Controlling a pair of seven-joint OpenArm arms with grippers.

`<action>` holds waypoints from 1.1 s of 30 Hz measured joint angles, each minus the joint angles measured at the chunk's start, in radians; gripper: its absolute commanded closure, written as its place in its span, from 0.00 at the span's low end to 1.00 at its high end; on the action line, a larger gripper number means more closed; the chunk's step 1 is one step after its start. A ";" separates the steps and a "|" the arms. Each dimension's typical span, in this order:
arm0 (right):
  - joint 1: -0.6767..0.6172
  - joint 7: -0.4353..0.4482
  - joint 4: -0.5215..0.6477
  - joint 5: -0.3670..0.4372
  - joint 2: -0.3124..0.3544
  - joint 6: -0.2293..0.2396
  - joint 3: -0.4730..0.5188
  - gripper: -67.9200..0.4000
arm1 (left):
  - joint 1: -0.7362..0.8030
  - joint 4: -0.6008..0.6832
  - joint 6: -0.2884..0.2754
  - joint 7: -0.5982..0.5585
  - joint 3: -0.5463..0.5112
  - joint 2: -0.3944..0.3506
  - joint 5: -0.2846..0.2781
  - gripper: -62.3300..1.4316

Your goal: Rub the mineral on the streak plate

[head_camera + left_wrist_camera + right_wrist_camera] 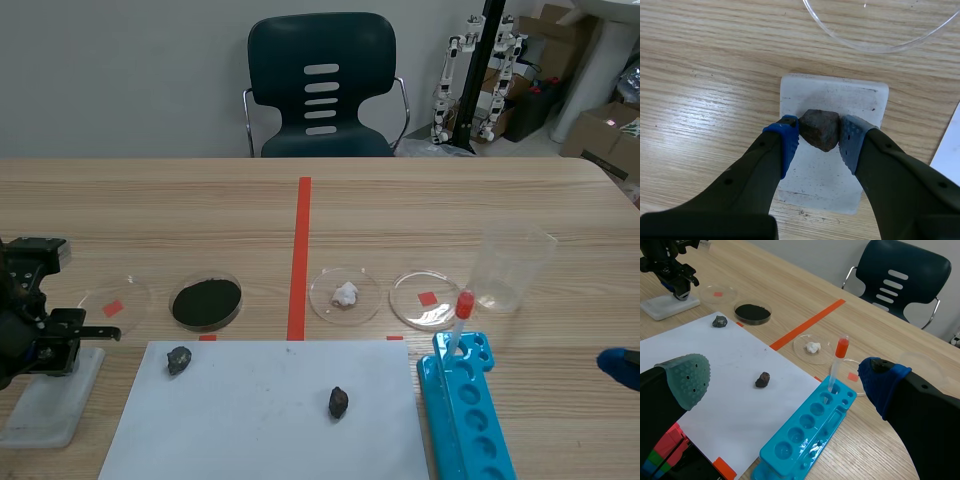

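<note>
My left gripper (819,134) is shut on a dark brown mineral (819,129), held over the white streak plate (830,105); whether it touches the plate I cannot tell. The scene view shows the left gripper (45,345) above that plate (55,400) at the table's front left. Far ahead in the right wrist view, the left gripper (675,282) stands over the plate (665,306). My right gripper (785,375) is open and holds nothing, at the table's right edge; only a blue pad (622,368) of it shows in the scene view.
On a white paper sheet (265,440) lie two dark rocks (179,359) (338,402). Behind it stand an empty petri dish (115,303), a dish of black powder (206,302), a dish with a white lump (345,295), another dish (427,299), and a clear beaker (510,268); to the right of the sheet stands a blue tube rack (465,410).
</note>
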 measured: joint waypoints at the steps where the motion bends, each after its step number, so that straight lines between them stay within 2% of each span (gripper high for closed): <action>1: 0.000 0.000 0.000 0.000 0.000 0.000 0.000 0.08 | 0.000 0.000 -0.008 -0.002 -0.001 -0.005 -0.011 0.84; 10: 0.000 0.000 0.000 0.000 0.000 0.000 0.000 0.08 | 0.000 -0.001 -0.037 -0.034 -0.007 -0.013 -0.101 0.84; 13: 0.000 0.000 0.000 0.000 0.000 0.000 0.000 0.08 | 0.000 -0.002 -0.048 -0.058 -0.008 -0.008 -0.158 0.84; 17: 0.000 0.000 0.000 0.000 0.000 0.000 0.000 0.08 | -0.002 -0.002 -0.054 -0.057 -0.008 -0.006 -0.162 0.84; 19: 0.000 0.000 0.000 0.000 0.000 0.000 0.000 0.08 | -0.002 -0.002 -0.055 -0.054 -0.008 -0.005 -0.145 0.84; 21: 0.000 0.000 0.000 0.000 0.000 0.000 0.000 0.08 | -0.003 -0.001 -0.039 -0.035 -0.008 0.001 -0.101 0.84; 27: 0.000 0.000 0.000 0.000 0.000 0.000 0.000 0.08 | -0.002 0.000 0.017 0.047 -0.003 0.010 0.088 0.84; 29: 0.000 0.000 0.000 0.000 0.000 0.000 0.000 0.08 | 0.000 -0.001 0.023 0.047 -0.003 0.008 0.109 0.84; 33: 0.000 0.000 0.000 0.000 0.000 0.000 0.000 0.08 | 0.000 -0.001 0.022 0.045 -0.003 0.008 0.103 0.84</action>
